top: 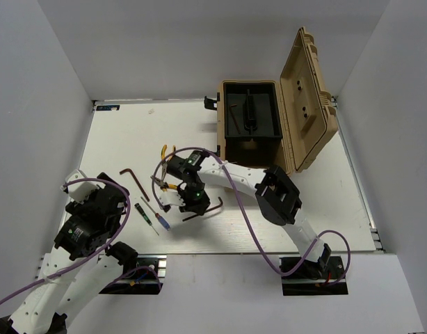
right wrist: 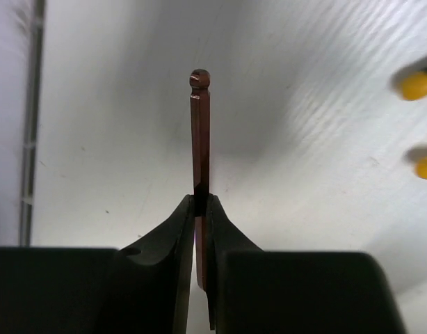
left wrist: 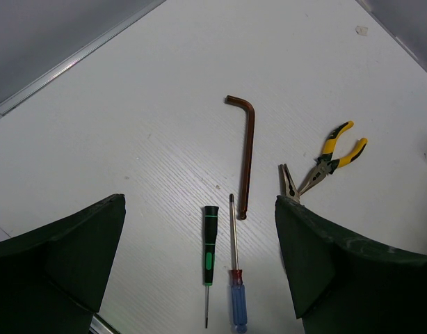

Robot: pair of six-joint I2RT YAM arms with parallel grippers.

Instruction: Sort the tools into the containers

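Note:
My right gripper (top: 192, 209) (right wrist: 201, 205) is shut on a dark reddish hex key (right wrist: 199, 132) (top: 212, 209) and holds it just above the table, ball end pointing away. A second L-shaped hex key (left wrist: 247, 156) (top: 133, 177) lies on the table. The yellow-handled pliers (left wrist: 325, 163) (top: 167, 156) lie to its right. A green-handled screwdriver (left wrist: 209, 254) and a blue-handled one with a red collar (left wrist: 236, 285) lie side by side under my left gripper (left wrist: 199, 264) (top: 115, 202), which is open, empty and above them.
An open tan toolbox (top: 307, 104) with a black inner tray (top: 250, 115) stands at the back right, its lid leaning right. A thin bent item lies in the tray's left part. White walls enclose the table on three sides.

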